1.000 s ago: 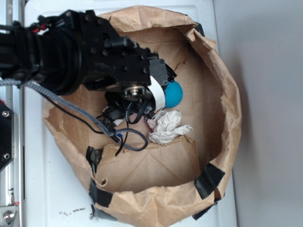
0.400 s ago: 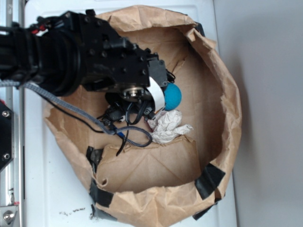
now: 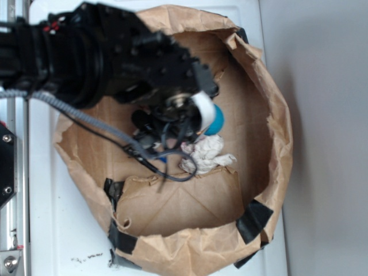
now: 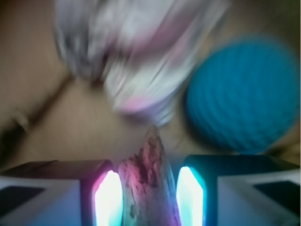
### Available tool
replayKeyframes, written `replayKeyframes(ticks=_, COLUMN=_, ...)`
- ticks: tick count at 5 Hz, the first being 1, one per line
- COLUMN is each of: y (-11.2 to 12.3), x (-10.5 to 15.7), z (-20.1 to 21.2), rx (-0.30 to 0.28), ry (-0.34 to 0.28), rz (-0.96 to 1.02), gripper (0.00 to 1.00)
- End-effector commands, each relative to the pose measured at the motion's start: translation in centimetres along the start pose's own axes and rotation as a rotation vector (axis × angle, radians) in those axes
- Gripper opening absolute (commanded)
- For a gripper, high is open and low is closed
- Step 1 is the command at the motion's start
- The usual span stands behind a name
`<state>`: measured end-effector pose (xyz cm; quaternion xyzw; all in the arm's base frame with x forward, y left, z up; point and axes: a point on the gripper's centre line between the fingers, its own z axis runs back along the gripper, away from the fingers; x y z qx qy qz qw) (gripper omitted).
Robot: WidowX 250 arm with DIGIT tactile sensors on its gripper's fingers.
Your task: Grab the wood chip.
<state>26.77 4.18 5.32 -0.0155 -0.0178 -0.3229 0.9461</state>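
The arm [image 3: 86,57] reached in from nine o'clock over the paper bag's [image 3: 276,115] rim, wrist tipped down. In the wrist view the gripper [image 4: 149,197] clamped the wood chip [image 4: 148,183] between its lit fingers [image 4: 107,197], tip pointing to twelve. The paper wad [image 4: 141,61] lay at twelve o'clock, the teal ball [image 4: 244,94] at two. Open brown floor stretched toward three and six o'clock in the exterior view.

Brown paper nest [image 3: 270,132] on white tabletop [image 3: 57,218].
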Motion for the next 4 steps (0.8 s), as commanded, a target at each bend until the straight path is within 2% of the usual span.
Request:
replayKeyframes(ticks=1, y=-1.2, x=4.8, z=6.9, rx=-0.020, ry=0.062, rz=0.279, gripper=0.00)
replayKeyframes(ticks=2, y=-2.3, x=4.7, z=8.6, rx=-0.030, ry=0.047, rz=0.351, gripper=0.00)
replayKeyframes(ticks=3, y=-3.8, x=3.5, z=10.9, rx=0.016, ry=-0.066, rz=0.344, gripper=0.00)
replayKeyframes(ticks=4, y=-4.0, x=2.5, z=12.0, rx=0.011, ry=-0.107, rz=0.342, gripper=0.00)
